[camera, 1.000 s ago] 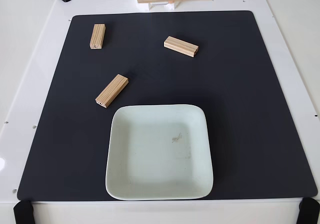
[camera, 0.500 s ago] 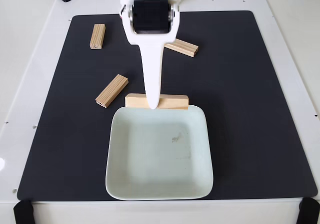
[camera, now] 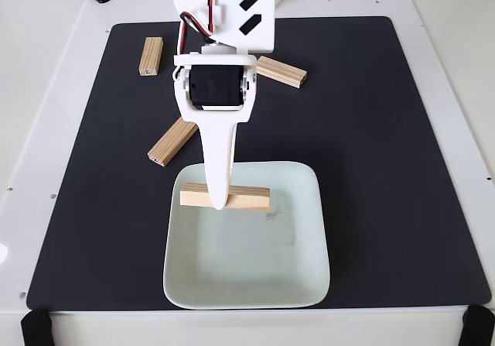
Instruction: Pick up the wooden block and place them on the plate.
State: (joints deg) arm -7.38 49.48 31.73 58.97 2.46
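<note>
Claw (camera: pixel 220 204) clenched on wooden block (camera: pixel 247 198) above plate (camera: pixel 309 272), near its far rim

In the fixed view, the top part of the plate (camera: pixel 246 284) is taken up by the gripper (camera: pixel 219 200) and the block held crosswise (camera: pixel 247 197). The lower part of the plate is left bare. Three more blocks are seen on the black mat (camera: pixel 387 168): one near the top left (camera: pixel 151 56), one beside the arm (camera: pixel 283 71), one close to the plate's top left corner (camera: pixel 172 141). The mat's right side is left open.
</note>
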